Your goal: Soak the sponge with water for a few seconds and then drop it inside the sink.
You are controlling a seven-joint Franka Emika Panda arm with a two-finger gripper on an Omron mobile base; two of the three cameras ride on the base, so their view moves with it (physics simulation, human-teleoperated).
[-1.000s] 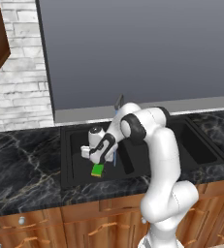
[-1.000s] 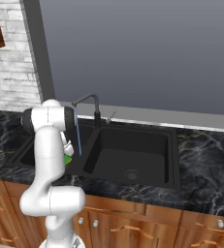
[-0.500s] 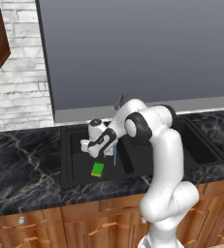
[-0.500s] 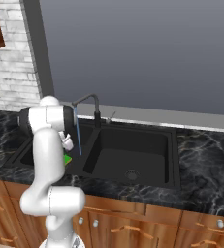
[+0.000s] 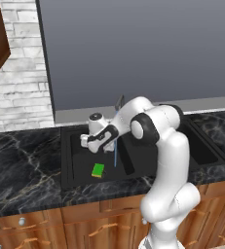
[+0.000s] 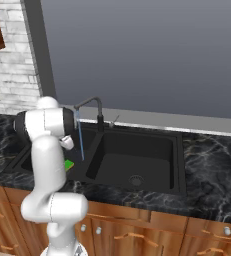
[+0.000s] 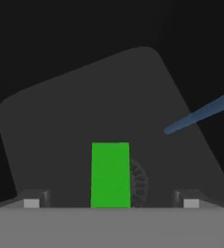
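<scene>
sponge (image 5: pixel 98 169) dropped onto sink (image 5: pixel 67 165) floor, left basin | fingers (image 7: pixel 32 202) released, risen | water (image 5: pixel 115 154) running beside

In the right base view the arm (image 6: pixel 49 150) hides most of the sponge (image 6: pixel 68 164) and the sink's (image 6: pixel 137 192) left basin. In the hand view the sponge (image 7: pixel 110 174) covers the drain's (image 7: pixel 139 183) 9 o'clock half.
</scene>
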